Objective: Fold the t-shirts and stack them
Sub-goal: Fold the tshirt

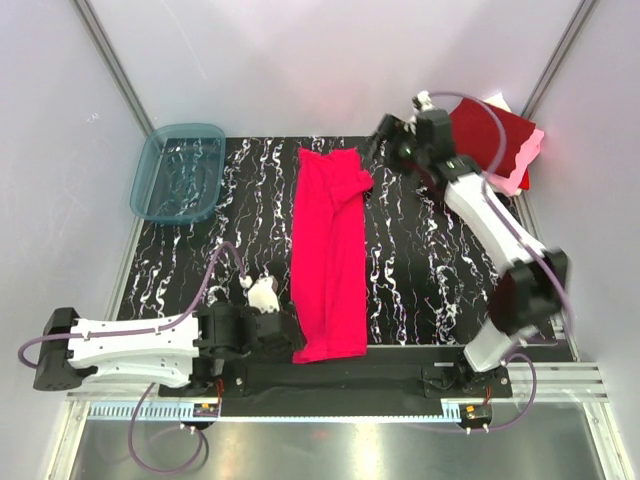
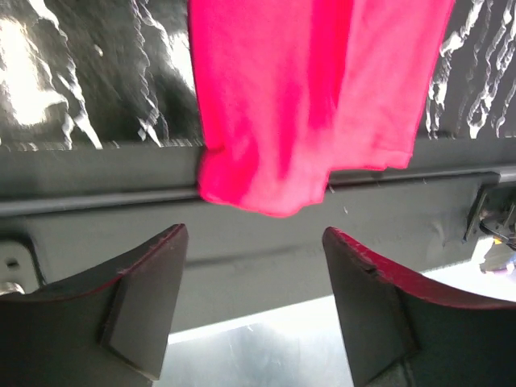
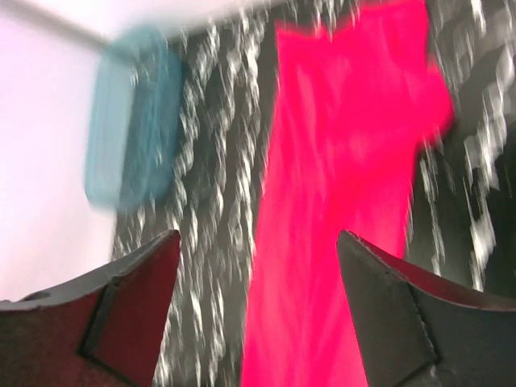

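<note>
A bright pinkish-red t-shirt (image 1: 330,260) lies folded into a long narrow strip down the middle of the black marbled mat (image 1: 425,270). My left gripper (image 1: 287,335) sits low at the shirt's near left corner, open and holding nothing. In the left wrist view the shirt's hem (image 2: 314,97) hangs over the mat's front edge, just beyond the open left gripper (image 2: 254,234). My right gripper (image 1: 375,145) hovers at the shirt's far right corner, also open. In the blurred right wrist view the shirt (image 3: 347,185) runs below the open right gripper (image 3: 258,238).
A stack of folded shirts sits at the back right: dark maroon (image 1: 490,135) on top, pale pink (image 1: 525,168) beneath. A translucent blue-grey tub (image 1: 180,170) stands at the back left, also in the right wrist view (image 3: 133,129). White walls enclose the table.
</note>
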